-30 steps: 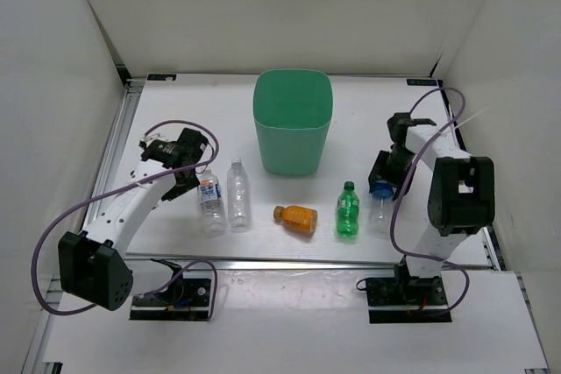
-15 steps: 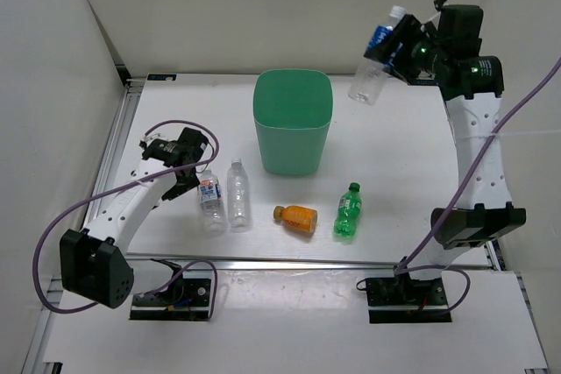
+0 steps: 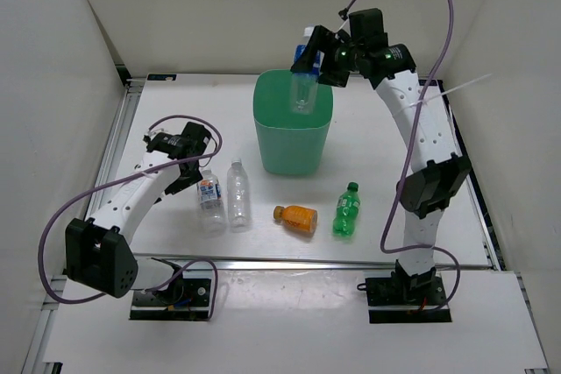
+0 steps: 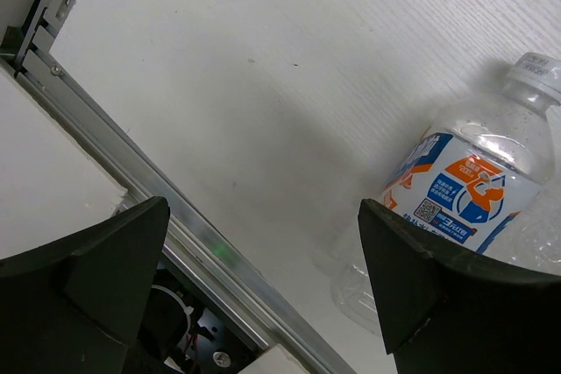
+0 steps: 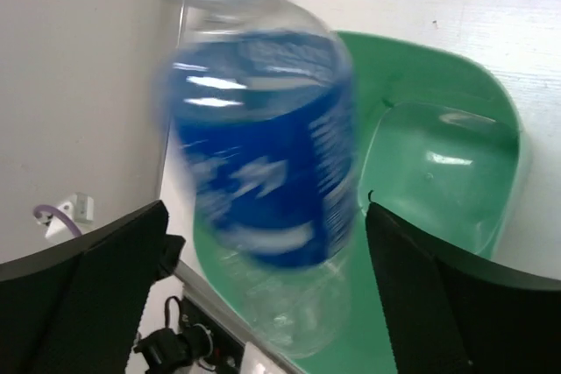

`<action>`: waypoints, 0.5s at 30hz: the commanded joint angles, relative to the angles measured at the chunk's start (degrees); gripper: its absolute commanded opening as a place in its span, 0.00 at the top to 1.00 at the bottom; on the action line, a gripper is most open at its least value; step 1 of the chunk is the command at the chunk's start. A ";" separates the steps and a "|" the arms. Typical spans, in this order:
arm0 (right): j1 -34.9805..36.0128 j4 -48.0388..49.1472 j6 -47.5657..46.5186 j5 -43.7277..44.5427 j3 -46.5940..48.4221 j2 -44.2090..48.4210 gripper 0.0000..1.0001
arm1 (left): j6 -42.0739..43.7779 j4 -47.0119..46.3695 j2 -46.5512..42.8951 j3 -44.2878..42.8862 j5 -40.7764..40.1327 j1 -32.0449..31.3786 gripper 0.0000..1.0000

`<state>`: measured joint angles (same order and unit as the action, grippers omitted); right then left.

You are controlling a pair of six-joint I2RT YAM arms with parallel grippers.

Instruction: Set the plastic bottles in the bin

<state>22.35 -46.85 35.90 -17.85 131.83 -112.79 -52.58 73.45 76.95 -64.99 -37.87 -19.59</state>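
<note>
While the right arm stretches over the bin [image 3: 291, 151], the right gripper [image 5: 265, 208] hangs above its mouth with fingers spread. The blue-label bottle [image 3: 303, 92] is between them, cap up, its clear lower body over the bin opening. In the wrist view the bottle is blurred (fingers and bin look sharp) and thin gaps show on both sides, so nothing appears to pinch it. The bin stands on the table [image 3: 175, 102] toward 12 o'clock of centre, upright.

Four more bottles lie on the table on the near side of the bin. The white-label bottle [image 3: 209, 201] is at 8 o'clock from the bin, cap toward 12. The plain clear bottle [image 3: 237, 194] is just beside it at its 3 o'clock, also cap toward 12. The orange bottle [image 3: 295, 218] is at 6 o'clock from the bin, cap toward 9 to 10. The green bottle [image 3: 347, 211] is at 5 o'clock, cap toward 12.

The left gripper [image 4: 263, 208] is low over the table at 10 o'clock of the white-label bottle, fingers spread with only bare table between them. That bottle sits just beside one finger; I cannot tell whether they touch.
</note>
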 commanded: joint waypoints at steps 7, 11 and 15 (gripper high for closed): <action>-2.04 -1.75 -3.39 12.92 -10.95 20.05 0.00 | 0.19 -0.76 -1.63 0.30 -0.28 0.26 0.00; -7.57 -3.25 -0.40 15.46 -29.31 31.72 0.00 | 0.19 -0.76 -2.15 1.45 -0.28 0.26 0.00; -9.78 -2.64 0.14 13.90 -49.96 38.51 0.00 | 0.19 -1.29 -3.46 2.50 -0.28 0.26 0.00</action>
<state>12.78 -47.37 35.14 -4.67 92.42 -74.54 -52.51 72.88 76.25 -63.33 -37.87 -19.59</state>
